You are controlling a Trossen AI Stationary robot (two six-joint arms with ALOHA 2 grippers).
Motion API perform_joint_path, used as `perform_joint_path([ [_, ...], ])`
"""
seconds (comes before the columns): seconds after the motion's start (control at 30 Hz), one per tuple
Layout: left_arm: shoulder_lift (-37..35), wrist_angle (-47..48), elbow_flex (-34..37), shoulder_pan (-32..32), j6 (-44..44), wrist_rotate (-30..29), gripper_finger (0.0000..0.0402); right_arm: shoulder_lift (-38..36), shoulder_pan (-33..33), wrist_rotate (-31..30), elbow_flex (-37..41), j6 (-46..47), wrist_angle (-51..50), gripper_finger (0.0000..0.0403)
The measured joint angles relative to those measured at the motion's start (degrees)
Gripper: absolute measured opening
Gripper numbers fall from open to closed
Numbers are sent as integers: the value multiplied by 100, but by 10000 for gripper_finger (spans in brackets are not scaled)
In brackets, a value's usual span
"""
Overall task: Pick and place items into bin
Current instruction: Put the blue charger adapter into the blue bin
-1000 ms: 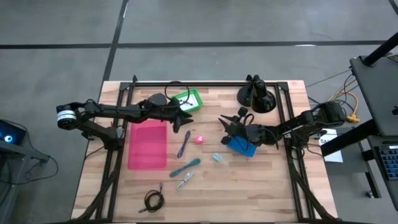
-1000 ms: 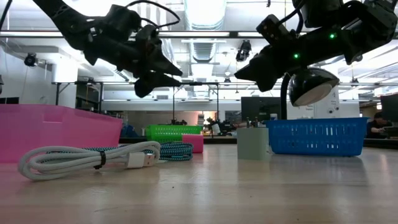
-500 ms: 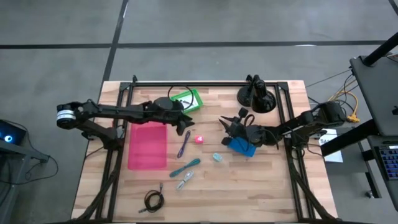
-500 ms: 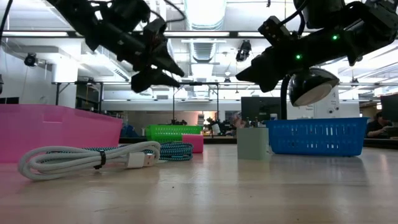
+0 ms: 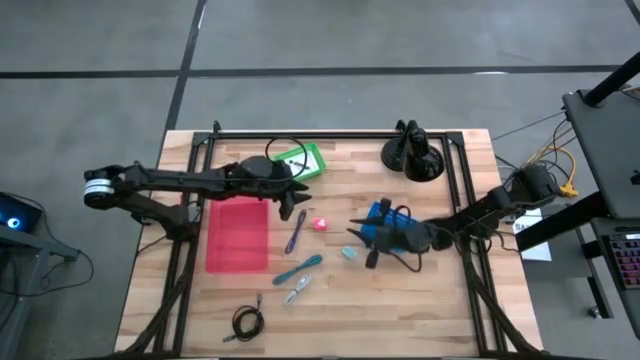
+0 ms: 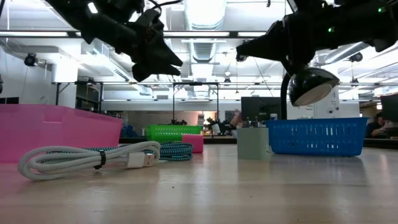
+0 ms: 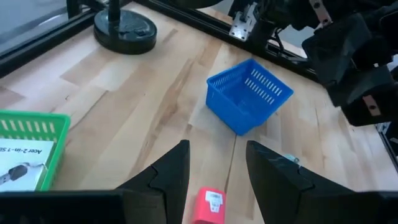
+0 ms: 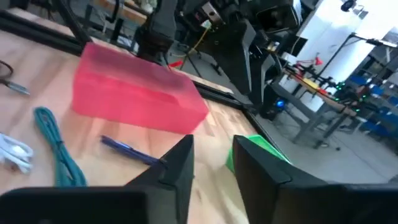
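Since a second ago the right gripper [image 5: 362, 246] has swung off the far side of the blue basket [image 5: 385, 222] and now reaches toward the pale blue bit [image 5: 349, 254], hanging well above the table; the left gripper [image 5: 301, 193] has shifted only a little. Seen from the right wrist, the right fingers [image 8: 179, 163] stand a small way apart with nothing between them. The left gripper hovers between the green basket [image 5: 303, 160] and the pink-red piece [image 5: 321, 224], over the far end of the purple cable [image 5: 296, 231]. From its wrist camera its fingers [image 7: 169, 174] are parted and empty, with the pink-red piece [image 7: 208, 206] on the wood below the gap and the blue basket [image 7: 249, 94] beyond.

A white pack is in the green basket. The purple cable lies just beside the pink bin [image 5: 237, 234], on its right. The teal cable [image 5: 300, 268] lies nearer the front, with the white cable [image 5: 296, 292] close in front of it. The black cable [image 5: 246, 322] sits coiled near the front edge of the table [image 5: 420, 310]. A black lamp base [image 5: 412, 158] stands at the far right corner. In the low view a white cable [image 6: 87, 157] lies in the foreground, and a pale green block [image 6: 253, 143] stands upright beside the blue basket [image 6: 317, 135].
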State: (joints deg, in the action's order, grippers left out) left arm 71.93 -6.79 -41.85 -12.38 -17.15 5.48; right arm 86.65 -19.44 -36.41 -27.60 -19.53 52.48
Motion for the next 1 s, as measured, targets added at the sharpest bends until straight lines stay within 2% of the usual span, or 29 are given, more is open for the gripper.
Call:
perform_joint_path([
  [0.13, -89, 34, 65, 10, -5, 4, 141, -2, -100, -56, -132, 482, -95, 143],
  [0.23, -93, 70, 136, 11, 44, 8, 141, -4, -167, -126, -367, 964, -708, 180],
  [0.33, -94, 93, 149, 11, 175, 9, 141, -4, -247, -123, -761, 1663, -1830, 212],
  [0.5, -88, 138, 171, 11, 302, 9, 141, -2, -320, -106, -1615, 3115, -4255, 251],
  [0.57, -88, 136, 171, 11, 310, 9, 141, -4, -370, -108, -1800, 3747, -4806, 261],
  [0.73, -88, 136, 186, 11, 313, 10, 141, -4, -687, -80, -1800, 4487, -4924, 272],
  [1.0, -86, 134, 229, 11, 693, 12, 141, 330, -1037, -64, -1726, 5196, -4931, 259],
])
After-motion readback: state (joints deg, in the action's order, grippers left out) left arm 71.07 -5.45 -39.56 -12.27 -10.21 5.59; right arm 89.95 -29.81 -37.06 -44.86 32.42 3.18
